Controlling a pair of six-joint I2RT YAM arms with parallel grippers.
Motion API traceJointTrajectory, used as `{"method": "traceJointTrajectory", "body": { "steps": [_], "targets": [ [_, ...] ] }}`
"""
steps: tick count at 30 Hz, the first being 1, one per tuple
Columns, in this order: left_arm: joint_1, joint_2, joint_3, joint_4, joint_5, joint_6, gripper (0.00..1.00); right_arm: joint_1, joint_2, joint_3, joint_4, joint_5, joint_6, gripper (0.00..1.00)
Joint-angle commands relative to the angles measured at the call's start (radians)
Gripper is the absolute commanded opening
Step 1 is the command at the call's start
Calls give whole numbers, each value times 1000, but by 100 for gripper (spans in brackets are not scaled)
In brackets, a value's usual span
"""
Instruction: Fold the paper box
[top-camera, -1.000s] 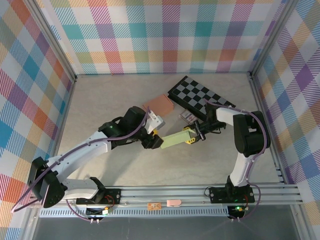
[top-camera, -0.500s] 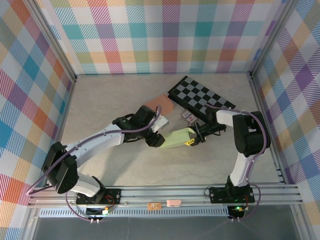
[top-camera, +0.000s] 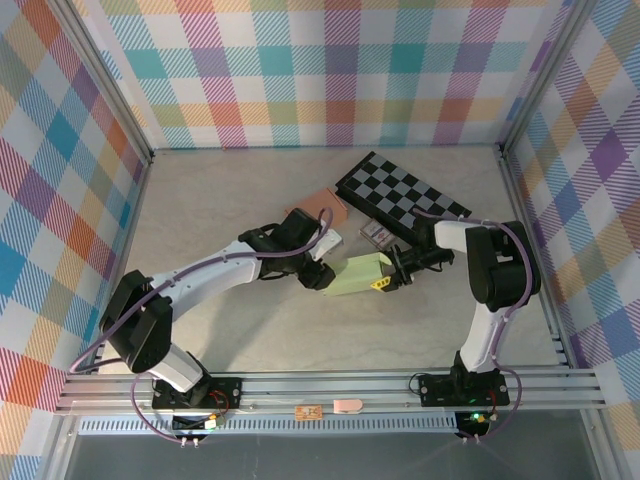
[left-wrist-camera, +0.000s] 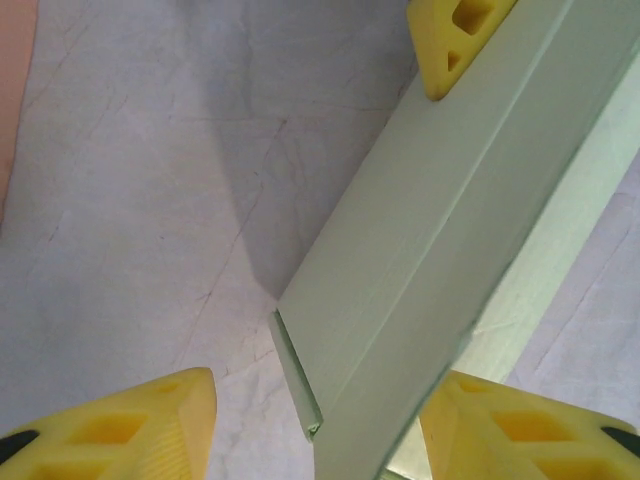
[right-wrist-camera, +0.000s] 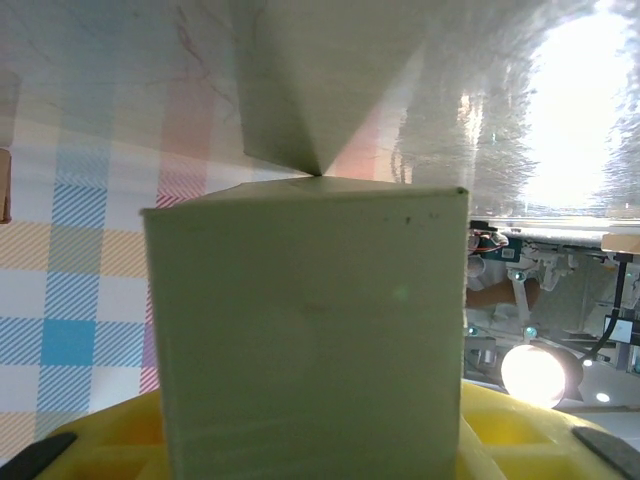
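Left gripper (top-camera: 316, 277): your yellow fingers (left-wrist-camera: 130, 425) stand spread astride the left end of the paper box (top-camera: 357, 275), and one of them is clear of the card.
Paper box: pale green, part-folded, mid-table (top-camera: 220, 200), spanning between your two grippers.
Right gripper (top-camera: 388, 280): you are pinching the box's right end.
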Motion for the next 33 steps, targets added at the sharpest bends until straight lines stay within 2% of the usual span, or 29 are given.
{"method": "traceJointTrajectory", "body": {
  "steps": [1,3,5,6,7,9,14,15,19,24,28,33],
  "targets": [
    [-11,-32,-10,67,31,36,57,-11,20,-25,16,30,19,44],
    [-8,-63,-21,73,74,64,58,-15,26,-20,7,30,10,44],
    [-2,-76,-23,54,141,100,64,-19,30,-20,5,29,1,44],
    [2,-72,-19,31,180,120,71,-23,31,-18,-1,28,-7,44],
    [3,-62,-7,-1,190,142,74,-24,34,-17,-7,28,-14,44],
    [5,-33,19,-53,189,190,84,-29,40,-11,-19,25,-30,44],
    [7,62,89,-103,196,279,87,-32,46,-11,-26,25,-40,44],
    [4,89,112,-116,181,298,99,-35,47,-8,-29,25,-41,44],
    [-10,128,130,-59,60,331,100,-34,48,-1,-30,20,-43,44],
    [-21,175,172,-63,53,348,100,-35,43,-4,-28,15,-43,44],
    [-42,172,162,-47,39,350,96,-38,40,-11,-24,17,-44,45],
    [-48,190,185,-98,43,338,89,-49,31,11,-62,39,-87,56]
  ]
}}
